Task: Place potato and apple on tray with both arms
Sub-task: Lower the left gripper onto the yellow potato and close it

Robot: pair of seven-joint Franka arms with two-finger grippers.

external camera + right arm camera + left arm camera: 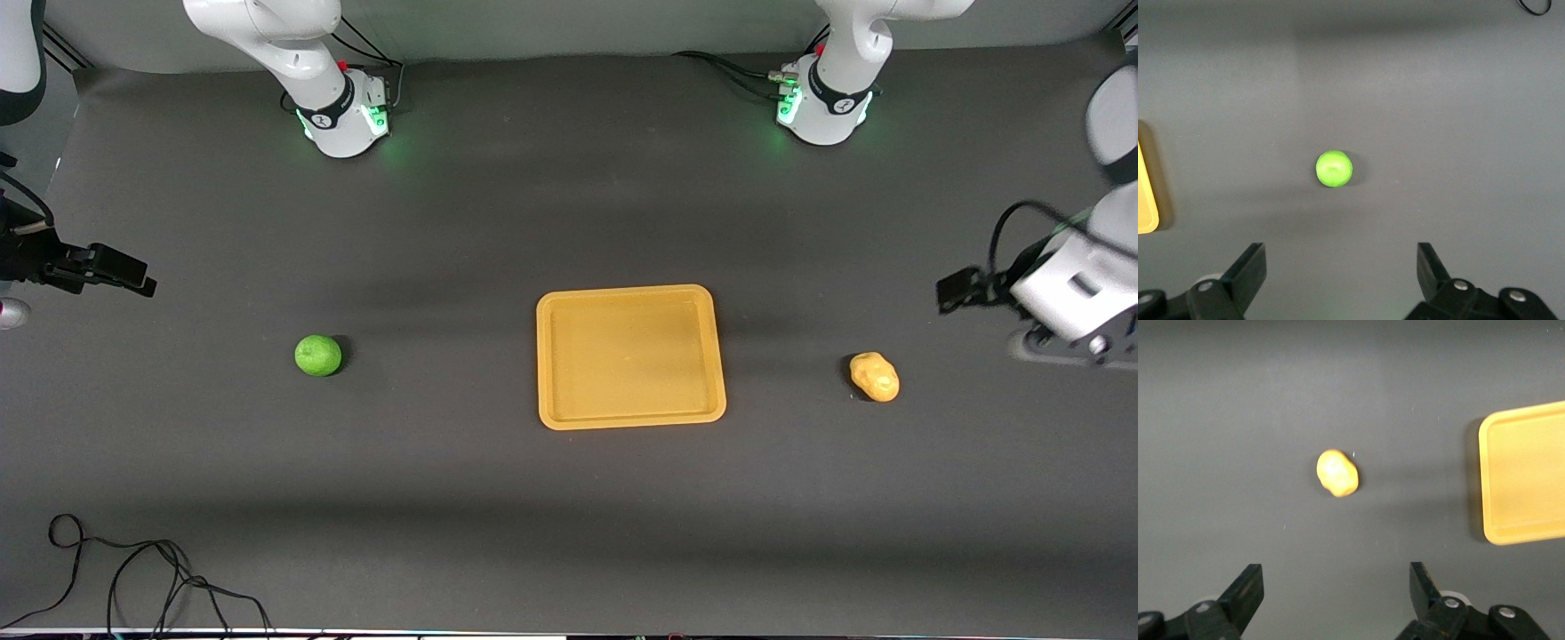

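The yellow-orange tray (pixel 629 356) lies bare in the middle of the table. The green apple (pixel 317 355) rests on the mat toward the right arm's end, and the lumpy yellow potato (pixel 875 376) toward the left arm's end. My left gripper (pixel 1335 577) hangs open in the air near its end of the table, holding nothing. Its wrist view shows the potato (pixel 1337 473) on the mat and a corner of the tray (pixel 1528 480). My right gripper (pixel 1341 257) is open and holds nothing, up in the air near its own end, with the apple (pixel 1334 168) in its wrist view.
Both green-lit arm bases (pixel 347 111) (pixel 822 102) stand at the table's back edge. A loose black cable (pixel 133 578) lies near the front edge at the right arm's end. A sliver of the tray's rim (pixel 1145 200) shows in the right wrist view.
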